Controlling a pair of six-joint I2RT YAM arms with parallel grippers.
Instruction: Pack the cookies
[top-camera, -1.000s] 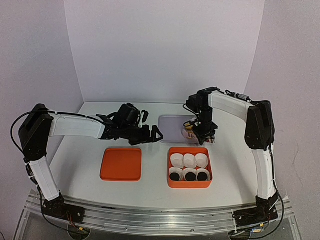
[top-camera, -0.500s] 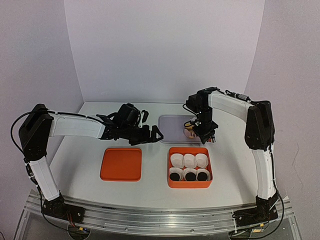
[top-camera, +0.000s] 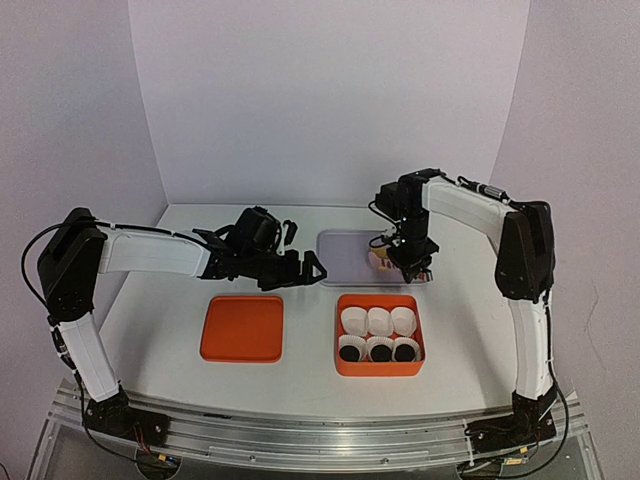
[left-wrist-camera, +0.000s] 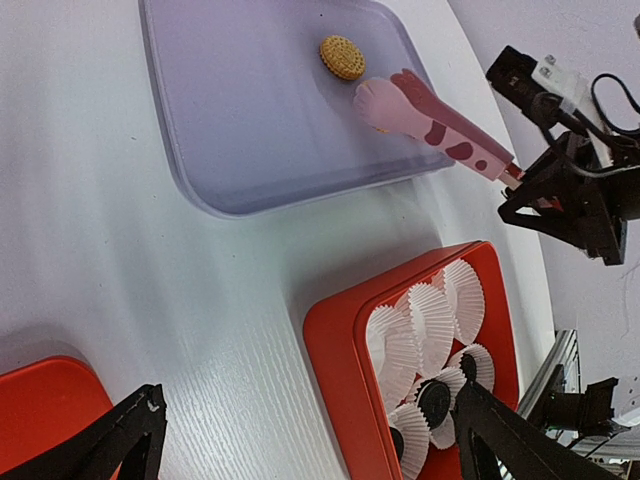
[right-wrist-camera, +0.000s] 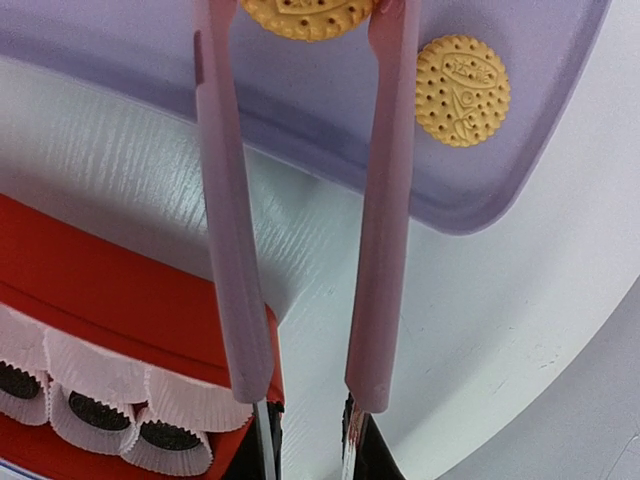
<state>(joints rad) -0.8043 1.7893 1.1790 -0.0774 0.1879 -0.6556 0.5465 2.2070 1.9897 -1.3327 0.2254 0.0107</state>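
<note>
Pick step: right end effector (right-wrist-camera: 305, 440) is clamped on the pink plastic tongs (right-wrist-camera: 230, 250), whose tips pinch a golden round cookie (right-wrist-camera: 305, 15) at the lavender plastic tray (right-wrist-camera: 300, 110). Left end effector (top-camera: 305, 247) has its fingers apart. Next move, probably: carry the cookie to an empty white fluted paper cup (top-camera: 378, 320) and ease it in.

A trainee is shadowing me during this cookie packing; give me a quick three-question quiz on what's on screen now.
1. True or false: the left hand is shut.
2. How many paper cups in the orange box hold dark cookies? A one, B three, C six.
3. Fill in: the pink tongs held by the right hand pinch a ___ cookie over the lavender tray.
Key: 1 false; 2 B; 3 golden.
</note>
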